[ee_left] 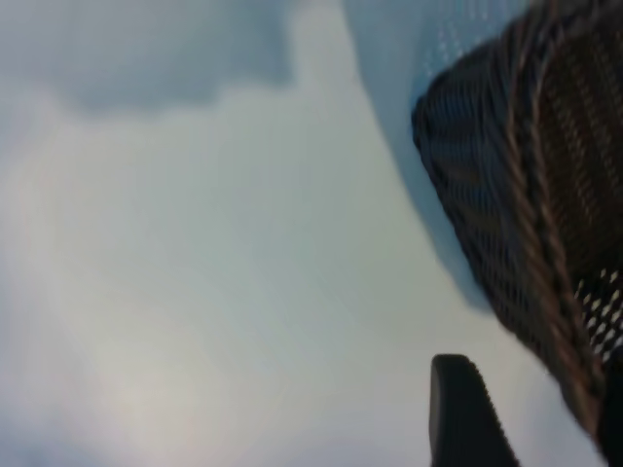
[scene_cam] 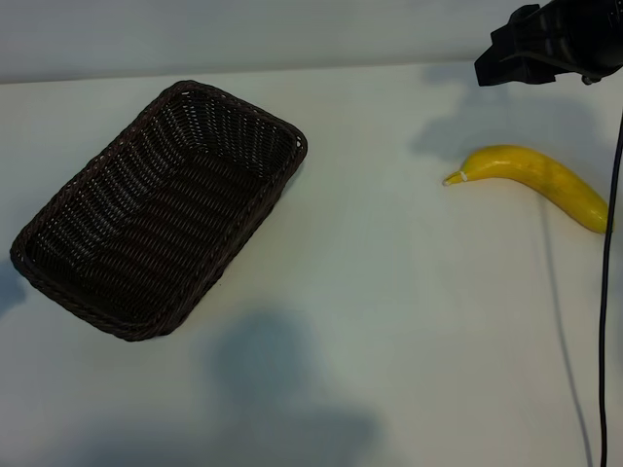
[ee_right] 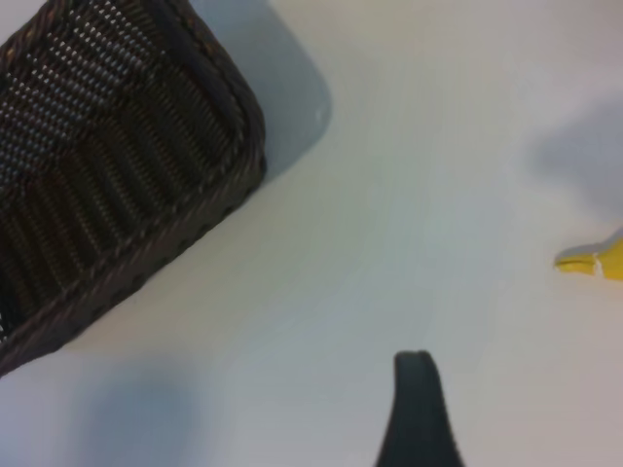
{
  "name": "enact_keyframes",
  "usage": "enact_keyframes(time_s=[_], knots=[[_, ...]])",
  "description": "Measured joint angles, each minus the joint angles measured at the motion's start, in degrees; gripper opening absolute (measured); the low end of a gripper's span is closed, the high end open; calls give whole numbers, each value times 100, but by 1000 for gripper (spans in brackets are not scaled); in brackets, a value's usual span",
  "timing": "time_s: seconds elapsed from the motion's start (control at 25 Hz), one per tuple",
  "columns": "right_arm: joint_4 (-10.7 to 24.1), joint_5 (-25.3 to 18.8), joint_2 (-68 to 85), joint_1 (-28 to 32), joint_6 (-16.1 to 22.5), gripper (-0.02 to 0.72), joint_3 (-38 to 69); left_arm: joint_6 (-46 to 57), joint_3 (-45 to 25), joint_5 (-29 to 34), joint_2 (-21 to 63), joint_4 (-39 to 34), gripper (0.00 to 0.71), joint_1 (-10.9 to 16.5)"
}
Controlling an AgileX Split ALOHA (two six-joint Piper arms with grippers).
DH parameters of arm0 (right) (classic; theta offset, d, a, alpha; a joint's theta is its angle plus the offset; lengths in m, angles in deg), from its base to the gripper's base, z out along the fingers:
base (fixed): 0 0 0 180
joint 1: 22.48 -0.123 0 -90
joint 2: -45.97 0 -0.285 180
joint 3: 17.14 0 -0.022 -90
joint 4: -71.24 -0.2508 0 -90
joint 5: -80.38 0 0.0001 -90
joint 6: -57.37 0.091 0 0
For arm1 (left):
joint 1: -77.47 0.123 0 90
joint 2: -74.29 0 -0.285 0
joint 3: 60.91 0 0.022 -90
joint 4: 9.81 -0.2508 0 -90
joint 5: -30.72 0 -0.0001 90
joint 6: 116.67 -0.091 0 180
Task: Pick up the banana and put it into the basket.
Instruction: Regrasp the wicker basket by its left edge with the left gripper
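The banana (scene_cam: 533,178) is bright yellow and lies on the white table at the right, its pale stem tip pointing left; that tip (ee_right: 592,260) also shows in the right wrist view. The basket (scene_cam: 156,209), dark brown wicker, stands empty at the left. My right gripper (scene_cam: 506,60) hangs above the table's far right corner, behind the banana and apart from it. One black finger (ee_right: 417,409) of it shows over bare table, holding nothing. The left gripper is outside the exterior view; one finger (ee_left: 465,418) hovers beside the basket's rim (ee_left: 531,224), nothing in it.
A black cable (scene_cam: 605,321) runs down the table's right edge past the banana's thick end. White tabletop (scene_cam: 389,292) stretches between the basket and the banana. The arms' shadows fall on the near middle of the table.
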Motion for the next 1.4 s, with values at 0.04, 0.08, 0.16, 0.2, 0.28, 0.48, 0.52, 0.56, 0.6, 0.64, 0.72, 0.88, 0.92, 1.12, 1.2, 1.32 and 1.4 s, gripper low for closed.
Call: enact_keyframes(time_s=[0.04, 0.08, 0.16, 0.2, 0.28, 0.48, 0.52, 0.56, 0.6, 0.64, 0.72, 0.88, 0.92, 1.12, 1.2, 1.32, 1.4], knots=[[0, 0, 0, 0, 0, 515, 0, -58, 0, -42, -74, 123, 388, 0], [0, 2, 0, 0, 0, 515, 0, -150, 0, -63, -151, 269, 388, 0], [0, 13, 0, 0, 0, 515, 0, -311, -5, -126, -283, 494, 388, 0], [0, 25, 0, 0, 0, 515, 0, -358, -5, -147, -359, 580, 389, 0], [0, 42, 0, 0, 0, 515, 0, -414, -5, -169, -529, 713, 398, 0], [0, 42, 0, 0, 0, 515, 0, -434, -5, -303, -1073, 980, 449, 0], [0, 42, 0, 0, 0, 515, 0, -434, -5, -344, -1163, 1052, 460, 0], [0, 42, 0, 0, 0, 515, 0, -434, -5, -394, -1224, 1104, 466, 0], [0, 42, 0, 0, 0, 515, 0, -428, -5, -455, -1289, 1144, 469, 0], [0, 42, 0, 0, 0, 515, 0, -413, -5, -499, -1337, 1160, 472, 0], [0, 42, 0, 0, 0, 515, 0, -272, -5, -618, -1417, 1165, 476, 0], [0, 42, 0, 0, 0, 515, 0, -40, -5, -764, -1577, 1177, 476, 0], [0, 42, 0, 0, 0, 515, 0, -18, -5, -776, -1635, 1186, 476, 0], [0, 42, 0, 0, 0, 515, 0, -70, 0, -920, -1931, 1489, 477, -43], [0, 42, 0, 0, 0, 515, 0, -95, 44, -939, -2074, 1556, 477, -202], [0, 42, 0, 0, 0, 515, 0, -15, 188, -1045, -2332, 1603, 477, -614], [0, 42, 0, 0, 0, 515, 0, 84, 269, -1191, -2548, 1596, 477, -908]])
